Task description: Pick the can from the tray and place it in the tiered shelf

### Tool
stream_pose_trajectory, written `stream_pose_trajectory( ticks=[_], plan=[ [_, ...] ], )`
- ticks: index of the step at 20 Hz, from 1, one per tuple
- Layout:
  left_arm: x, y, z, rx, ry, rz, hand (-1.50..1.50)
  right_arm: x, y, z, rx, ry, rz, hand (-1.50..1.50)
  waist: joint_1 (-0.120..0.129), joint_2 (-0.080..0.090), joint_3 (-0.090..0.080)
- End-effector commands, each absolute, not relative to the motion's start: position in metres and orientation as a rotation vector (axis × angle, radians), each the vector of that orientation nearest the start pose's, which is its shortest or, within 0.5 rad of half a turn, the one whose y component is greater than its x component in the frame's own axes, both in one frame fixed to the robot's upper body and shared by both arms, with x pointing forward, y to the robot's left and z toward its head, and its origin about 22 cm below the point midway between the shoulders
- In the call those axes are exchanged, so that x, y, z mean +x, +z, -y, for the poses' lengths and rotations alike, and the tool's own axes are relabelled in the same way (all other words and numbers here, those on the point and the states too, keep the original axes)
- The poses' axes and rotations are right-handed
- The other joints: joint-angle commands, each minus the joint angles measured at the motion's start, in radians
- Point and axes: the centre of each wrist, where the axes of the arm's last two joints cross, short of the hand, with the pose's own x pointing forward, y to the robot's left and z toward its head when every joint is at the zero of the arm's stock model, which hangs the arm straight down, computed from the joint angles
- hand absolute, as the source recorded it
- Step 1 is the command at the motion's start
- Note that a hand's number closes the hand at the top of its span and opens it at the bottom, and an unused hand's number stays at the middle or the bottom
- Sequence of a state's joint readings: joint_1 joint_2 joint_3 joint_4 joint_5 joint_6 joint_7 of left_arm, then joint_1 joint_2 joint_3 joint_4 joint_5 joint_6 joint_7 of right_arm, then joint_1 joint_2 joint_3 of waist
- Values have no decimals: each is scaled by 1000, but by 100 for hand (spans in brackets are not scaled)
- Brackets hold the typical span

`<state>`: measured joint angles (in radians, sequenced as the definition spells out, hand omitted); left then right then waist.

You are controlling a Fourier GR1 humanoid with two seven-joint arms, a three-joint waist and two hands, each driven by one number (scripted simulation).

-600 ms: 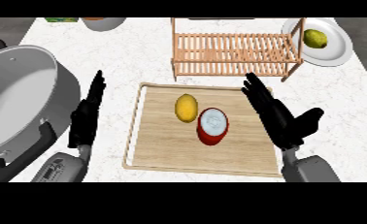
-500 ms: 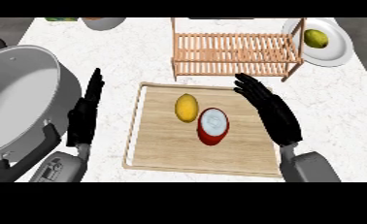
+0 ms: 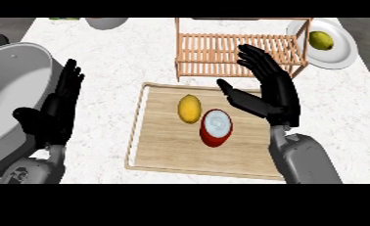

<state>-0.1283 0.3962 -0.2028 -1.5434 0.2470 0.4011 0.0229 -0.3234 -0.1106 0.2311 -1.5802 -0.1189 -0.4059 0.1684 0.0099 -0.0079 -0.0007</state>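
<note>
One tray (image 3: 155,146) on the tabletop (image 3: 137,58), holding one red can (image 3: 216,128) standing beside one lemon (image 3: 189,108). Right hand (image 3: 275,89) above the tray, fingers spread wide. Left hand (image 3: 54,110) open too. One wooden shelf (image 3: 231,54) behind. One plate (image 3: 345,56) with one green fruit (image 3: 321,40), cut off at top.

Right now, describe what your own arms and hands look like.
Both forearms are smooth grey shells with rounded edges, the left forearm carrying a faint round marking. Each ends in a matte black hand with segmented fingers and a thumb: left hand, right hand. No cables or sleeves show.
</note>
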Motion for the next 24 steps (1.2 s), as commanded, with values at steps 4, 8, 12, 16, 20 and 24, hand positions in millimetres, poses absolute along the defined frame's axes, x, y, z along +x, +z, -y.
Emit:
stream_pose_trajectory(
  ticks=[4,8,12,16,20,24],
  plan=[
    [248,59,-266,253,27,1623,0,268,133,172,73,193,1763,-150,-8,2,1],
    [257,59,-263,246,22,1594,0,263,160,167,-64,557,1621,-150,-20,-3,-2],
    [252,57,-268,245,41,1596,0,250,191,150,-170,764,1493,-150,-10,-6,-4],
    [256,55,-264,259,30,1592,0,252,217,140,-468,991,1397,-150,-9,-5,-5],
    [257,61,-260,229,38,1598,0,248,221,102,-600,1112,1227,-150,6,-3,-4],
    [265,61,-271,234,28,1599,0,249,216,67,-637,1114,1170,-150,-4,4,-3]
  ],
)
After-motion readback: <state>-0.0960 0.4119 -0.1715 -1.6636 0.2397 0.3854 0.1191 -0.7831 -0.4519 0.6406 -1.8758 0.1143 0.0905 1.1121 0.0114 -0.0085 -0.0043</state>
